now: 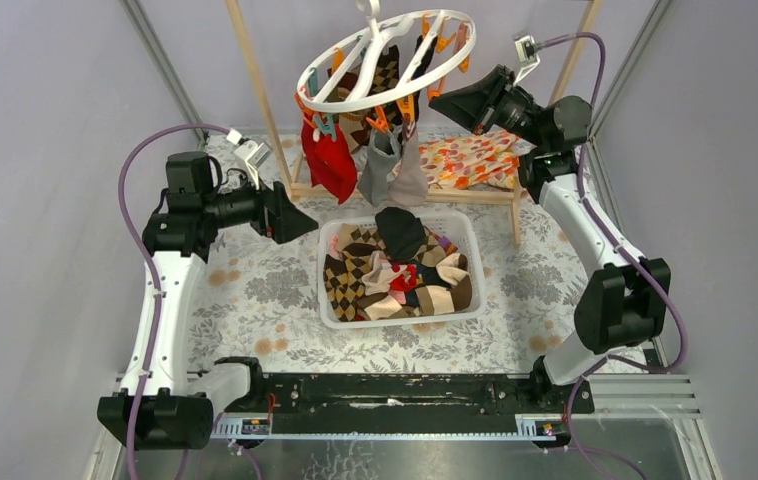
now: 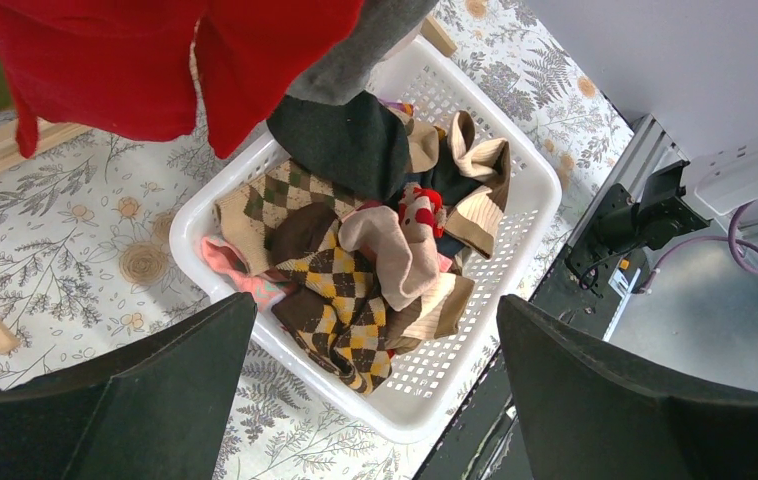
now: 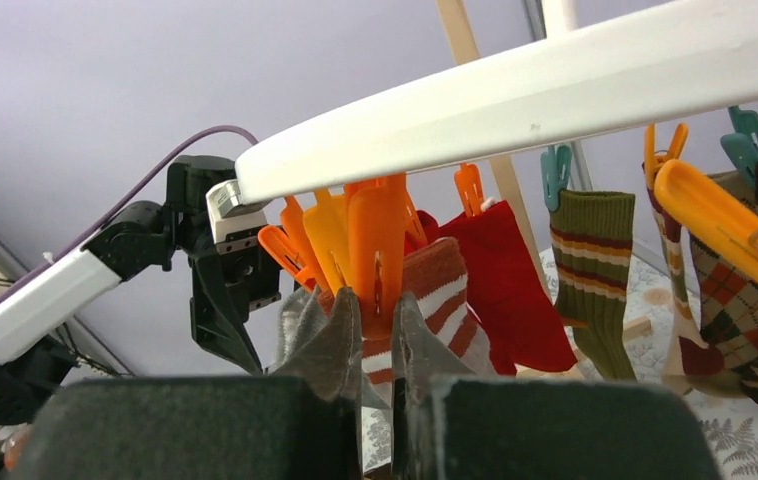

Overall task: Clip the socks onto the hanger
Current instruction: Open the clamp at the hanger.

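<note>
The white ring hanger [image 1: 355, 100] hangs at the back, with a red sock [image 1: 330, 160], a grey sock [image 1: 387, 170] and an argyle sock clipped under it. The white basket [image 1: 400, 320] holds several socks, among them a brown argyle one [image 1: 350, 275] and a black one [image 1: 400, 232]. My left gripper [image 1: 305, 222] is open and empty, just left of the basket; its view shows the basket [image 2: 395, 420] and the argyle sock [image 2: 345, 320] between its fingers. My right gripper [image 1: 435, 100] is at the ring's right side. Its fingers [image 3: 340, 330] are closed on the lower end of an orange clip [image 3: 375, 240] under the ring [image 3: 555, 90].
The wooden rack frame [image 1: 255, 90] stands behind the basket, with the orange-and-white floral cloth [image 1: 470, 160] draped on its right. Grey walls close both sides. A black rail [image 1: 405, 390] runs along the near edge. In the right wrist view an olive striped sock [image 3: 590, 260] and more clips hang.
</note>
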Controlling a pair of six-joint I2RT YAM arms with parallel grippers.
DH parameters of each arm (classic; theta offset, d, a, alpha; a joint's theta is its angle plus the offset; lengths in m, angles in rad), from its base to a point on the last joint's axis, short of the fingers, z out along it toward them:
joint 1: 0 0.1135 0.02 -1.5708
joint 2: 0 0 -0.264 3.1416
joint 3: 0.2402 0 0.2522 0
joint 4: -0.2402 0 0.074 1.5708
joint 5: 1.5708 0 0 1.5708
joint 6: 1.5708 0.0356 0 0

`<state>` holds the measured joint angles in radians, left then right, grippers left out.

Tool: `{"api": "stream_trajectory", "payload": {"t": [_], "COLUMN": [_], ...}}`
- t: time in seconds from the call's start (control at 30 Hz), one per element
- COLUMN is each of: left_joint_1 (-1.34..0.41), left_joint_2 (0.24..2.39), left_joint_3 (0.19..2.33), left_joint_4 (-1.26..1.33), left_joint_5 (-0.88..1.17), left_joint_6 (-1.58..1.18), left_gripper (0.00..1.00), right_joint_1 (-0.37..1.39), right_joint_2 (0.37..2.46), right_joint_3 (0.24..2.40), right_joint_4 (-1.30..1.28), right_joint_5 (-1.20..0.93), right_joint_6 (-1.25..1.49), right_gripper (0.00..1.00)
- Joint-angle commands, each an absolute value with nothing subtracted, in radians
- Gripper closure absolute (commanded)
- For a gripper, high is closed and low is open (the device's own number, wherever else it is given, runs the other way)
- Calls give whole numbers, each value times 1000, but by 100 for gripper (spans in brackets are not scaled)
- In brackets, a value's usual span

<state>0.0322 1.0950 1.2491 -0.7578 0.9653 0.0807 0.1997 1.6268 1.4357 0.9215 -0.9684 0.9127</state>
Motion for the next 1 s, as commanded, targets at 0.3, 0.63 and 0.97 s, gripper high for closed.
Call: {"api": "stream_trajectory", "payload": {"t": [0.3,0.63,0.97], "left_joint_1": [23,23,-78], "left_joint_2": [1109,1115,1184], "left_joint_3": [1314,1424,1565], "left_joint_4": [-709,-709,-534], "left_joint_5": [945,977,914], "left_joint_6": [10,-67,-273], "left_gripper": [1,2,3], "right_joint_1": [460,680,845], "right_joint_2": [1343,1383,1460], "right_joint_3": [1256,1288,1316], "right_joint_4": [455,436,472], "right_joint_5": [-406,-100,113], "right_joint_6": [306,183,134], "right_gripper": [100,100,100]}}
